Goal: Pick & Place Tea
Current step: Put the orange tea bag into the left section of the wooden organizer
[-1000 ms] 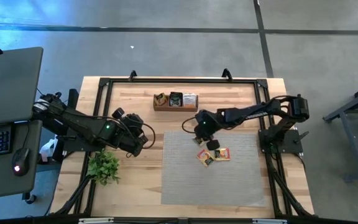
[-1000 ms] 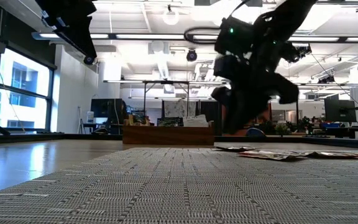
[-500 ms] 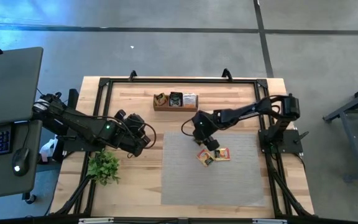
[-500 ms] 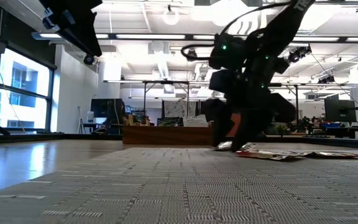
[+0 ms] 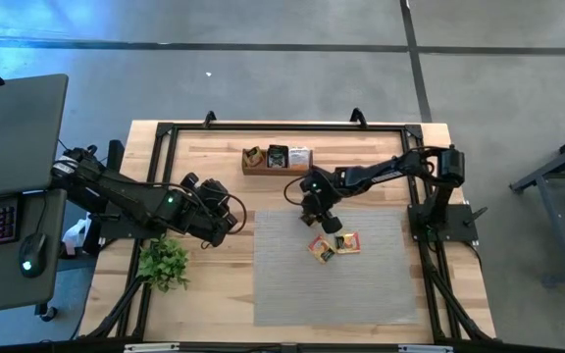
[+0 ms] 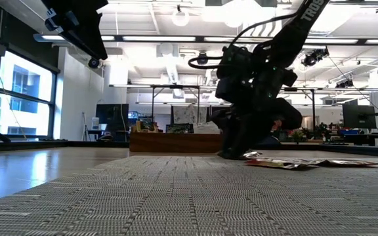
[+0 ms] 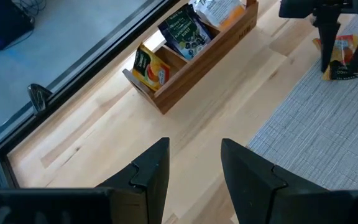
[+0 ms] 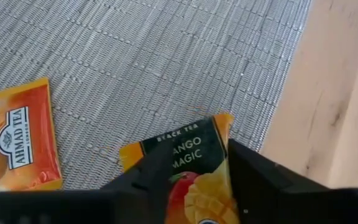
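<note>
Grey concrete floor surrounds a light wooden counter with black frame rails. Grey woven mat covers its right half. Wooden tray near the far edge holds upright sachets. Green plant sits at the left. Left end effector hovers over bare wood, fingers apart. Right end effector at the mat's far edge is closing on a mango tea sachet; loose tea sachets lie beside it.
</note>
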